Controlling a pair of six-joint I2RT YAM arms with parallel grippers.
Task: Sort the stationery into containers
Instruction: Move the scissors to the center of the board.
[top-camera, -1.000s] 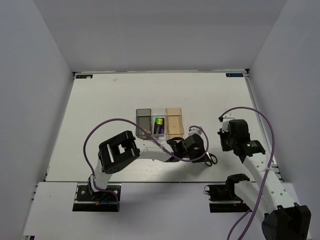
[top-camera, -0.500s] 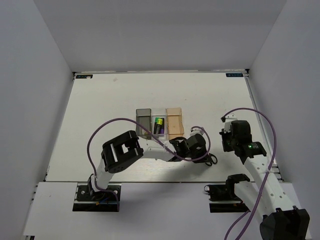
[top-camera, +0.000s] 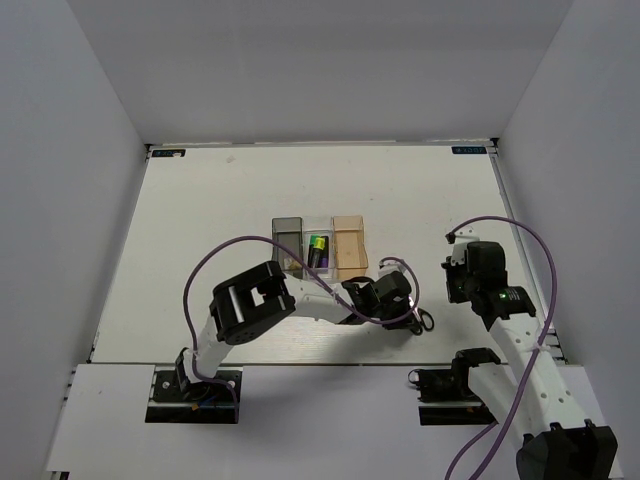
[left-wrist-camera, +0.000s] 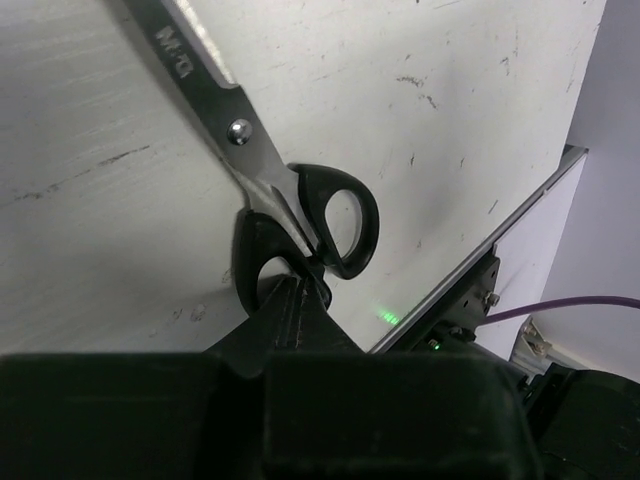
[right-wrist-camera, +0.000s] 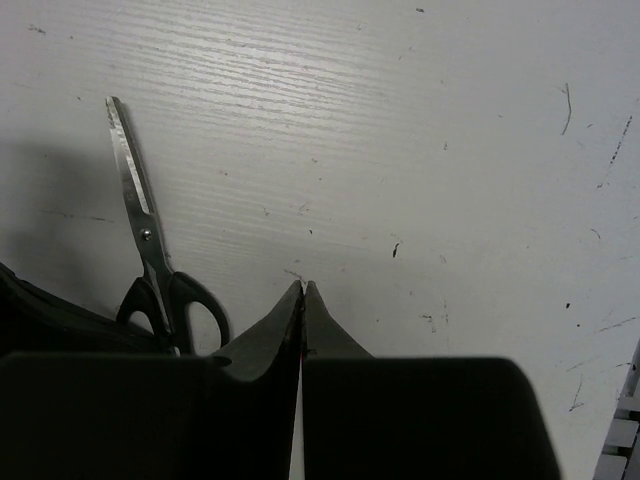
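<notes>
The black-handled scissors (left-wrist-camera: 300, 225) lie flat on the table with the blades pointing away; they also show in the top view (top-camera: 424, 321) and the right wrist view (right-wrist-camera: 160, 275). My left gripper (left-wrist-camera: 298, 288) is shut, its tips resting at the handle loops with nothing seen between the fingers. My right gripper (right-wrist-camera: 303, 287) is shut and empty, low over bare table just right of the scissors. The smoky grey bin (top-camera: 286, 243), the clear bin (top-camera: 321, 262) and the orange-tan bin (top-camera: 348, 247) stand in a row. Two markers (top-camera: 317, 245) lie in the clear bin. The eraser is not visible.
My left arm (top-camera: 300, 300) reaches across the table's front toward the right, trailing a purple cable (top-camera: 210, 265). The right arm's cable (top-camera: 530, 250) loops near the table's right edge. White walls close in the table on three sides.
My left gripper has come down a little, closer onto the scissors' handles. My right gripper has stayed about where it was. The scissors have stayed in place.
</notes>
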